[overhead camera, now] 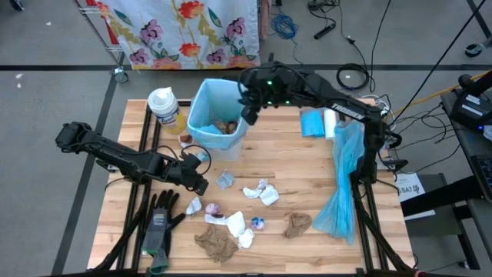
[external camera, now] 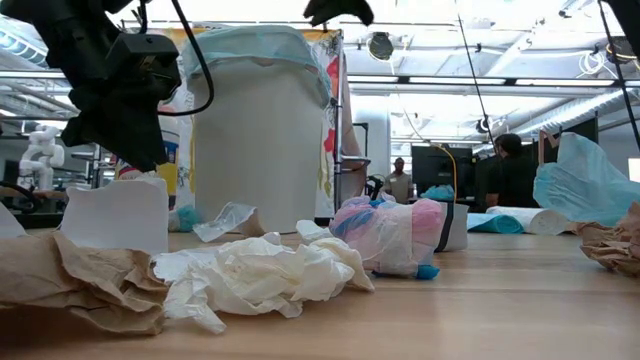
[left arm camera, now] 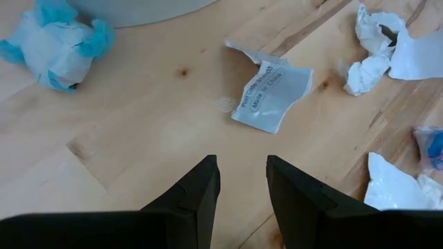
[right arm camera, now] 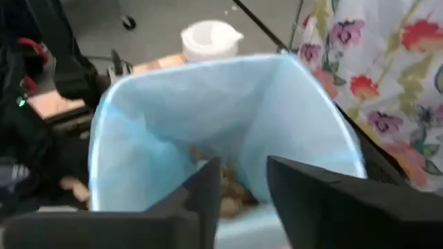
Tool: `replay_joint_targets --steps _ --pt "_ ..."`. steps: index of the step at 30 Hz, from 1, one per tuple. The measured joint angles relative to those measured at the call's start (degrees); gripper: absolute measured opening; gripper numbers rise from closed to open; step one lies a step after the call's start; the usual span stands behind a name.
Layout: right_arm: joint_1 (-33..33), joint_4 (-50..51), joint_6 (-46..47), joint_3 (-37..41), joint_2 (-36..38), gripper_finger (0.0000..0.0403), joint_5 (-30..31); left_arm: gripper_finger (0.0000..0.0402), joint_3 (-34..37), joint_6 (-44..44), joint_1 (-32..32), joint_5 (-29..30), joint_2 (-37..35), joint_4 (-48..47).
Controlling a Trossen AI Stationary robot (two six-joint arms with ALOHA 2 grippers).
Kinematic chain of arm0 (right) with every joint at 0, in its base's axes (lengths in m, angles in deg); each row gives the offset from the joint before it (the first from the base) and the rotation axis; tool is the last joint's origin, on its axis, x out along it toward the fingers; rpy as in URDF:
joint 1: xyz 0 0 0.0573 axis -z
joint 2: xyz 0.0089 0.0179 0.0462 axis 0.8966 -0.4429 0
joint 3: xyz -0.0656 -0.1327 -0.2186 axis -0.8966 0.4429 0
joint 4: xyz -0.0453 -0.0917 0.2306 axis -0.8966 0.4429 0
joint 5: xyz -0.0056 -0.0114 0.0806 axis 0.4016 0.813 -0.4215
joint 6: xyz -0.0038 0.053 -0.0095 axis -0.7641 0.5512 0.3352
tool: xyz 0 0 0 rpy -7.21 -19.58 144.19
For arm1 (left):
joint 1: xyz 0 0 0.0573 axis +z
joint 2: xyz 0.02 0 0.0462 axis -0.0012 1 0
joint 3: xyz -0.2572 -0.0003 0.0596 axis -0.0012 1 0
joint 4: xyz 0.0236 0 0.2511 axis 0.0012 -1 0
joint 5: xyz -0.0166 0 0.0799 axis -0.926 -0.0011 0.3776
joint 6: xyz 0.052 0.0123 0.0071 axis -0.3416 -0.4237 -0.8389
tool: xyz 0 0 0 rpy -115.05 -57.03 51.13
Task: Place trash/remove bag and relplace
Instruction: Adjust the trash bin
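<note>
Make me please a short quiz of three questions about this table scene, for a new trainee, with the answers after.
1. True or false: the bin has a blue liner and already holds some scraps.
2. Which gripper is over the bin? A) left B) right
3. Fill in: the left gripper is open and empty above the clear ____ on the table.

Key
1. True; brown scraps lie at the bottom of it.
2. B; the right gripper is open and empty above the bin's mouth.
3. wrapper
</note>
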Motion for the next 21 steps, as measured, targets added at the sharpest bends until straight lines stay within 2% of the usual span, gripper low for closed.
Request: replay_joint_targets --steps 3,5,11,14,18,21 --pt "-0.8 4.82 -0.1 0.0 1.7 0.003 0.01 0.0125 0.0 0.0 0.0 0.13 0.0 0.02" --pt "-1.76 7.29 -0.58 0.0 2.25 0.0008 -0.03 0.0125 0.0 0.01 0.0 0.15 0.0 0.03" --pt "-5.36 16.16 0.66 0.03 2.77 0.0008 0.04 0.0125 0.0 -2.56 0.0 0.52 0.0 0.1" --pt "-7.86 16.6 0.9 2.33 2.99 0.0002 0.26 0.0125 0.0 -2.57 0.0 0.52 0.0 0.27" --pt "-10.97 13.14 3.49 10.19 4.22 0.0001 0.06 0.0125 0.0 -2.99 0.0 0.52 0.0 0.41" --pt "-13.19 5.44 6.3 20.44 6.72 0.0001 0.1 0.0125 0.0 -3.02 0.0 0.52 0.0 0.32"
